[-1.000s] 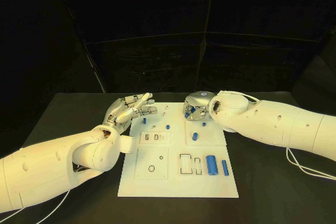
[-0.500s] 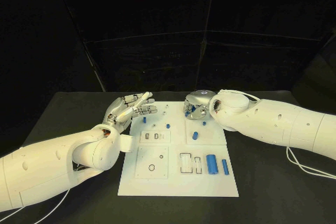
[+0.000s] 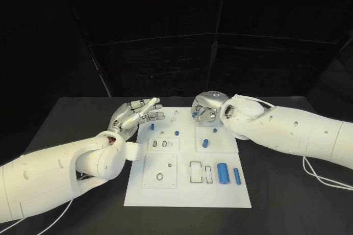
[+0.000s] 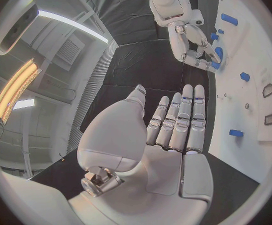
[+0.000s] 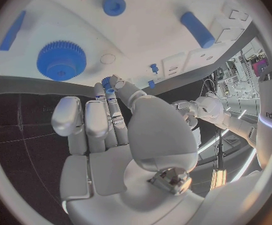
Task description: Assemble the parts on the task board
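I've got the task board [image 3: 187,191], a flat white plate, lying in the middle of the black table [image 3: 66,123], with small blue parts scattered on it. Near its close right corner two blue cylinders lie side by side, the thick one [image 3: 222,173] and the thin one [image 3: 236,175], beside rectangular slots. A short blue peg [image 3: 206,141] lies further up, and two small ones, the left pin [image 3: 152,126] and the middle pin [image 3: 176,132], sit toward the far left.

The right hand [image 3: 205,108] hangs over the board's far right corner, fingers curled down. From the head view I can't tell what it has. The right wrist view settles it: a tiny blue piece [image 5: 106,81] is pinched at the fingertips [image 5: 114,87], the other fingers curled in alongside. That view also gives me a blue toothed gear [image 5: 61,60] and a round blue cap [image 5: 114,5] on the board, of which the head view hides only the gear behind the hand.

The left hand [image 3: 134,114] hovers at the board's far left edge, fingers stretched out and holding nothing; the left wrist view confirms the flat bare palm [image 4: 142,150], silver metal fingers, white shell.
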Robot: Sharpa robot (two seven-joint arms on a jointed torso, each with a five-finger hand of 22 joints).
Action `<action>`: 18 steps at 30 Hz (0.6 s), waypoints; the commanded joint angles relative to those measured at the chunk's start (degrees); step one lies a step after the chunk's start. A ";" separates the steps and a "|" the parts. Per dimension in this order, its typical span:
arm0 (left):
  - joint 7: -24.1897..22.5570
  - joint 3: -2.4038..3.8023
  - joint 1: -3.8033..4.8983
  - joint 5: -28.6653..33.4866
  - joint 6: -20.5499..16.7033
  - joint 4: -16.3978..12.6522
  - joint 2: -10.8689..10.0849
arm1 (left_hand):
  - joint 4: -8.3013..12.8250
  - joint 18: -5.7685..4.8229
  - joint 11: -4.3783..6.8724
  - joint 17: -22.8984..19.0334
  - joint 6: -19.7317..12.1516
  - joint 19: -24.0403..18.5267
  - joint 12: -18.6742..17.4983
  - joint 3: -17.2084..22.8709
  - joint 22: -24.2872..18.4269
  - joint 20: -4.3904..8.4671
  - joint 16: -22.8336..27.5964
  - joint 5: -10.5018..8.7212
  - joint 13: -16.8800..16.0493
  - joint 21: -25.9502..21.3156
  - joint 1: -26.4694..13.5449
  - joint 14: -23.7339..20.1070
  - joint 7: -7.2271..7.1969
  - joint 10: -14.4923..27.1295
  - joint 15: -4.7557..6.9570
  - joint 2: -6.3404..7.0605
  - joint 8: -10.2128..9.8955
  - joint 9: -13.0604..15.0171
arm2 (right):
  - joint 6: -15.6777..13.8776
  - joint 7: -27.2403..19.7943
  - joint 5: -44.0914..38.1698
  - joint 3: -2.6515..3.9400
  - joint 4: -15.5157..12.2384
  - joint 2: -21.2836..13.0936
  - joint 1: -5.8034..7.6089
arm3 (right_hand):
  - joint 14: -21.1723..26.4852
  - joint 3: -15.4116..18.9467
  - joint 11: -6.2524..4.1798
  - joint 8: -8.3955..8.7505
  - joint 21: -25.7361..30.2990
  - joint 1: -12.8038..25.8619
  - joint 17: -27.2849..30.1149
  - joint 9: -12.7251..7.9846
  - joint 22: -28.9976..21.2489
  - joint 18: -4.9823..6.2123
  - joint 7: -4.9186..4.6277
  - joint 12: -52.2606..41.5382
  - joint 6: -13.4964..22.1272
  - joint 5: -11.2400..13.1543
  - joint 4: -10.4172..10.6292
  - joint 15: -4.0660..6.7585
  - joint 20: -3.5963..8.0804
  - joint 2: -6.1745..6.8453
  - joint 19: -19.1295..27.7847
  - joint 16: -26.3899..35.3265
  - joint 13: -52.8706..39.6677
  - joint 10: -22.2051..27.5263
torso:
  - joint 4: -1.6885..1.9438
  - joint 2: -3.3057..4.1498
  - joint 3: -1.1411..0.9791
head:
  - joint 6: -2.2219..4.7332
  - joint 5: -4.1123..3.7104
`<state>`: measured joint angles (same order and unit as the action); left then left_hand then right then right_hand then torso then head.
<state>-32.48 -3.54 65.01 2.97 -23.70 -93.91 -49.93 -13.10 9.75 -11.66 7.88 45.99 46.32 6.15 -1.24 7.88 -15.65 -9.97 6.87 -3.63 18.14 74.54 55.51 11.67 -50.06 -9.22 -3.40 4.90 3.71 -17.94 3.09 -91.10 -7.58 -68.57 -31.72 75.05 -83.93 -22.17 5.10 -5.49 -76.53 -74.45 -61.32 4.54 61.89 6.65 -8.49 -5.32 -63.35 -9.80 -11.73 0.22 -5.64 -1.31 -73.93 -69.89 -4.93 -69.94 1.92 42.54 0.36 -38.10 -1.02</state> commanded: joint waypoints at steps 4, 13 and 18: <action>-0.28 0.05 0.07 -0.07 0.53 -0.25 0.07 | 0.46 0.69 -0.22 0.09 0.43 0.32 -0.27 -0.10 -0.15 0.07 0.34 0.04 0.04 -0.07 0.67 -0.02 2.48 -0.07 -0.19 0.02 0.04 -0.03 | -4.86 0.63 0.79 0.08 2.29 2.23 0.15 | -1.77 -0.57 -0.95 0.18 -0.47 0.34 0.01 0.33 0.19 -0.97 0.07 0.31 -0.26 0.09 0.21 0.38 0.06 0.08 -0.31 -0.32 0.01 -1.34 | 0.10 0.19 -0.02 | -0.06 0.06; -0.30 0.05 0.08 -0.07 0.61 -0.24 0.13 | 0.61 0.67 -0.22 0.10 0.62 0.21 -0.31 -0.12 -0.25 0.06 0.46 0.04 0.03 -0.22 0.78 -0.05 2.46 -0.10 -0.23 0.00 0.03 -0.01 | -5.35 0.62 -0.07 0.11 4.68 4.98 0.16 | -1.72 -1.00 -0.80 0.51 -0.59 0.47 0.09 0.24 0.27 -0.98 -0.09 0.68 0.05 0.22 0.43 0.28 0.01 0.33 -0.24 -0.40 0.09 -1.00 | 0.62 0.71 0.04 | 0.13 0.03; -0.27 0.05 0.10 -0.07 0.53 -0.22 0.05 | 0.69 0.64 -0.23 0.10 0.64 0.07 -0.34 -0.16 -0.34 0.03 0.57 0.03 0.03 -0.36 0.80 -0.11 2.44 -0.12 -0.25 0.00 0.01 -0.01 | -5.81 0.27 -0.14 0.11 5.52 6.39 0.18 | -1.68 -1.16 -0.73 0.65 -0.61 0.61 0.17 0.21 0.25 -0.98 -0.16 0.83 0.15 0.35 0.59 0.21 -0.04 0.48 -0.16 -0.42 0.12 -0.88 | 0.79 1.12 0.11 | 0.48 -0.26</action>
<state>-32.45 -3.54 65.02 2.99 -23.70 -94.01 -49.88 -12.62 9.74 -11.66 7.93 46.21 46.32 6.15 -1.39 7.64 -15.65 -9.76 6.87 -3.63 18.14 74.98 55.52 11.89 -50.06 -9.22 -3.43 4.90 3.70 -22.10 3.56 -90.82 -7.52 -63.22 -25.56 75.07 -83.93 -22.93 4.40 -5.07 -76.76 -74.11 -61.24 4.58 62.12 6.66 -8.38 -4.75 -63.38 -9.31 -11.37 0.21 -5.64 -0.97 -73.93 -70.18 -4.82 -70.64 2.55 43.34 0.42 -37.73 -1.14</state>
